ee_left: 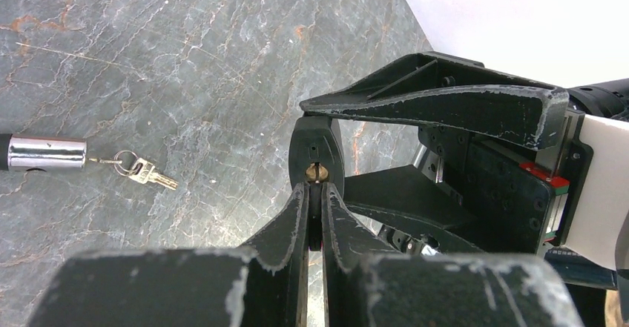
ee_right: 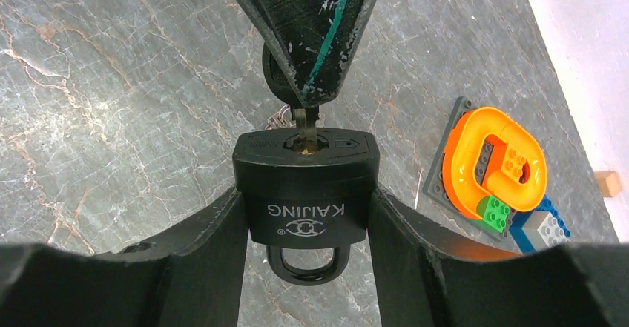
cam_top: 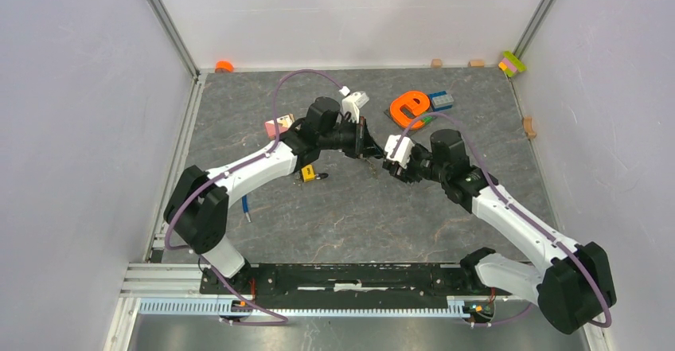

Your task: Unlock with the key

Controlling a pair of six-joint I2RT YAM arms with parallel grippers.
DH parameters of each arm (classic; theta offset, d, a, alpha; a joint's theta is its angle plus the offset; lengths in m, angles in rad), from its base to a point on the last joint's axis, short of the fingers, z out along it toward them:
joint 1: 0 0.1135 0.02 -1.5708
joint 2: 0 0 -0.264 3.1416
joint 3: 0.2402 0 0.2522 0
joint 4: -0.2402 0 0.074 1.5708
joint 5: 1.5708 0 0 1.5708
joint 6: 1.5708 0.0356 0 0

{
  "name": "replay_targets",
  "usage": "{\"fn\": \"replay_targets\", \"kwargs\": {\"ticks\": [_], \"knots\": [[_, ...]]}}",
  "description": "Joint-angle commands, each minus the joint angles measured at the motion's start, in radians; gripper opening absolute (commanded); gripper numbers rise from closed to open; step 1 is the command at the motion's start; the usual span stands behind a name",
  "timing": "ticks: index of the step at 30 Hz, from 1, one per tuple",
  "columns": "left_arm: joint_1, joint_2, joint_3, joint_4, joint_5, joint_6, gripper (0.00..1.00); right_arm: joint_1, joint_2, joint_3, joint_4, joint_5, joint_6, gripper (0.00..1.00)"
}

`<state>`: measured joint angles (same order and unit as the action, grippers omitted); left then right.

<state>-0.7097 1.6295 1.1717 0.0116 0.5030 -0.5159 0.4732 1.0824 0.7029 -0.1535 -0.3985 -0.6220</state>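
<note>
Both arms reach in over mid-worktop [cam_top: 358, 224]. Left gripper [cam_top: 368, 148] and right gripper [cam_top: 386, 166] sit tip to tip. Between them are a black padlock and a black-headed key. Small yellow item [cam_top: 307, 173] just beside left forearm. Orange toy [cam_top: 408, 109] and blue brick [cam_top: 442, 100] behind right gripper.

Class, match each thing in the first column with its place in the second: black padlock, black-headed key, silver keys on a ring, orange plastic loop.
Things:
1. black padlock
2. black-headed key
3. silver keys on a ring
4. orange plastic loop

Places:
A. lying on the grey table
B. on a grey baseplate
C. clamped in the right gripper
D. pinched in the left gripper

Pairs: 1-C, 2-D, 3-A, 4-B.
</note>
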Motion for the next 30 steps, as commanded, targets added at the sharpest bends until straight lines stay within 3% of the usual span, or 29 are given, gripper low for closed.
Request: {"fn": "replay_targets", "kwargs": {"ticks": [1, 12, 21, 30], "knots": [[-0.030, 0.031, 0.009, -0.051, 0.017, -0.034, 0.02, 0.030, -0.019, 0.053, 0.265, 0.036, 0.032, 0.00], [-0.028, 0.073, 0.057, -0.186, -0.065, -0.038, 0.02, 0.062, -0.001, 0.050, 0.287, 0.159, 0.030, 0.00], [-0.027, 0.117, 0.070, -0.206, -0.069, -0.072, 0.02, 0.064, 0.004, 0.050, 0.295, 0.187, 0.041, 0.00], [-0.057, 0.116, 0.074, -0.193, -0.050, 0.050, 0.02, 0.065, 0.037, 0.089, 0.229, 0.051, -0.010, 0.00]]}}
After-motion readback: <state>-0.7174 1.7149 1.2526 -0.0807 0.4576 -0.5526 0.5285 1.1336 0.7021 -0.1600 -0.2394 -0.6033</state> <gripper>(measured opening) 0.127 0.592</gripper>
